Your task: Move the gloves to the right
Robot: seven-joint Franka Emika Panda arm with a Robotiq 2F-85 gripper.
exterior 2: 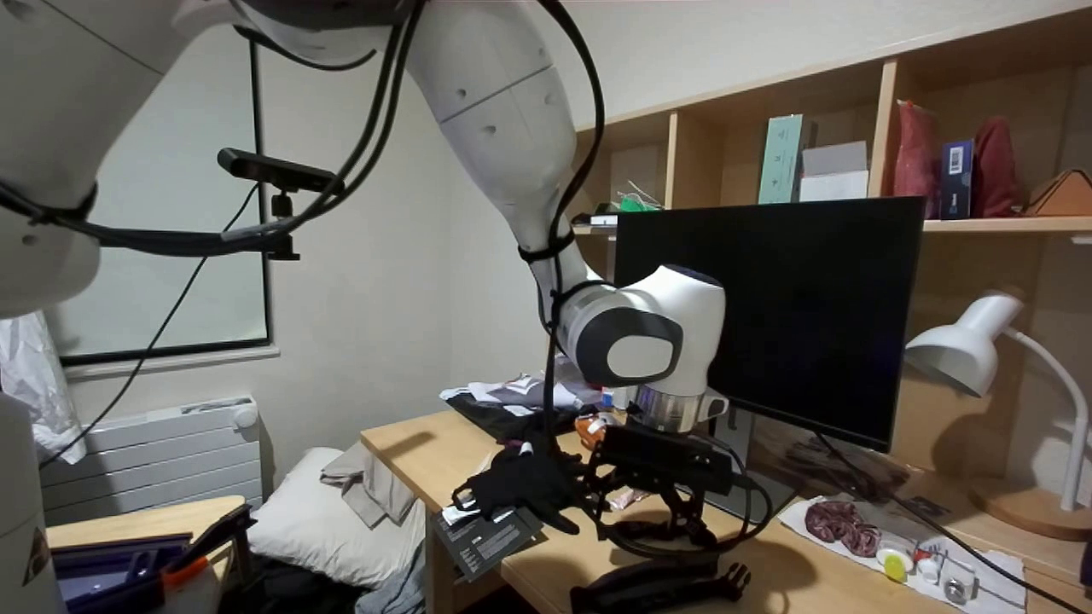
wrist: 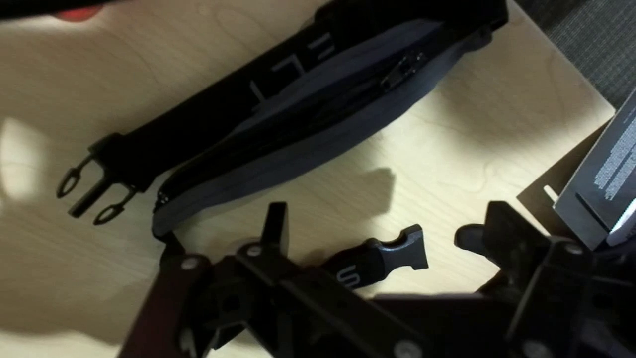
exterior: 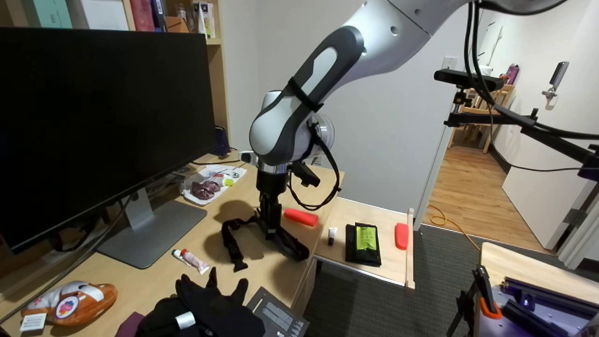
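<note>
The black gloves (exterior: 210, 306) lie in a pile near the front of the desk in an exterior view. They also show in an exterior view (exterior 2: 525, 486), at the desk edge over a dark printed card. In the wrist view a dark rounded tip (wrist: 469, 237), likely a glove finger, pokes out beside the right finger; the rest is hidden or dark. My gripper (wrist: 385, 219) is open with nothing between its fingertips. It hangs over the desk beside the gloves, above a black belt pouch (wrist: 298, 134), in both exterior views (exterior: 270, 227) (exterior 2: 653, 529).
The pouch's loose buckle (wrist: 405, 253) lies below the fingers. A dark card (exterior: 276, 313) lies by the gloves at the desk edge. Small tubes (exterior: 191, 260), a plush toy (exterior: 77, 302), a red case (exterior: 301, 217) and a monitor (exterior: 103, 121) stand around. A lower shelf (exterior: 337, 252) holds a black pouch.
</note>
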